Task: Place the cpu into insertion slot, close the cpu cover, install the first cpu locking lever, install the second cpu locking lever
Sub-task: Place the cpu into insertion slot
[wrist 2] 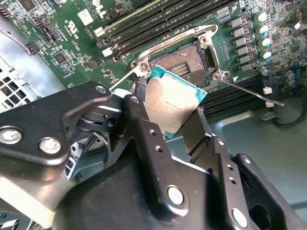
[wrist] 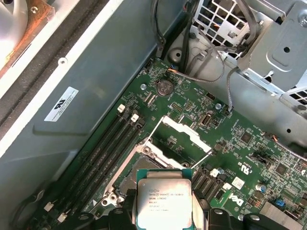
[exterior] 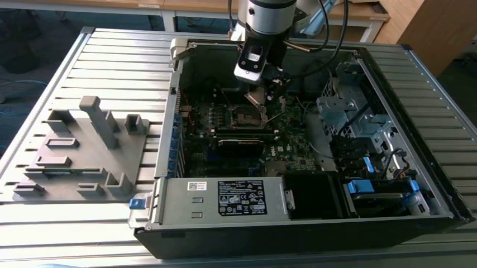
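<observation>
Exterior view's left: grey fixture (exterior: 82, 151) sits on the tabletop (exterior: 111, 56). Centre: open computer case (exterior: 298, 223), with the arm (exterior: 268, 17) reaching down inside. The end effector (wrist 2: 170, 101) is clamped on the cpu (wrist: 164, 201) by two opposite edges. The chip hangs just above the insertion slot (wrist 2: 184, 64), not seated. The cpu cover (wrist: 189, 135) is swung up and a locking lever (wrist 2: 254, 93) lies free to the side.

Risks, my call:
- The chip lands off-square and bends the slot's pins.
- The thin edge grip slips.
- The end effector clips the raised cover.
</observation>
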{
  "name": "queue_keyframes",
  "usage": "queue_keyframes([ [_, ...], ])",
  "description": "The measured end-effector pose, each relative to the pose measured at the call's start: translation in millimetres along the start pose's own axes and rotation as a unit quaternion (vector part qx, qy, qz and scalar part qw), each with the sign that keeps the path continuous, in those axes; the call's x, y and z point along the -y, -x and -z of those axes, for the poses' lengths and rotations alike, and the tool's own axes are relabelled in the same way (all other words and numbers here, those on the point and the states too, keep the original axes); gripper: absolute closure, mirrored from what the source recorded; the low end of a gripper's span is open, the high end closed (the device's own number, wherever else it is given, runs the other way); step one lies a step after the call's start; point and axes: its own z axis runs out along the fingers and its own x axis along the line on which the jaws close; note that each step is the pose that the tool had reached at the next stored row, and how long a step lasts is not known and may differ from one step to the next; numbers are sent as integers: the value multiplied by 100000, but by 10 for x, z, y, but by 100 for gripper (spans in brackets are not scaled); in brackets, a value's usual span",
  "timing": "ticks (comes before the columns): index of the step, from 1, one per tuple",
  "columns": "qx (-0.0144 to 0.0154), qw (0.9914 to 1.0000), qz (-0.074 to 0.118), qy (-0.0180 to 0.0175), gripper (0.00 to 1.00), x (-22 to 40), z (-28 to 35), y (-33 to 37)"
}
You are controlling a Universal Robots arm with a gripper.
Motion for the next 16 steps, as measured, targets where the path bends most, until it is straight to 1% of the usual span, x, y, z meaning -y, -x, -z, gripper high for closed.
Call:
queue_keyframes([
  [1,18,100000,-154,5,46,0,-1,0],
  [4,250,99963,-2713,28,46,0,-5,0],
  [6,419,99898,-4499,39,46,1,-8,0],
  [8,588,99801,-6285,45,46,1,-12,0],
  [10,764,99664,-8150,57,46,1,-17,0],
  [12,923,99501,-9939,82,46,2,-24,0],
  [14,1094,99305,-11722,91,46,3,-29,0],
  [16,1257,99077,-13496,109,46,3,-35,0],
])
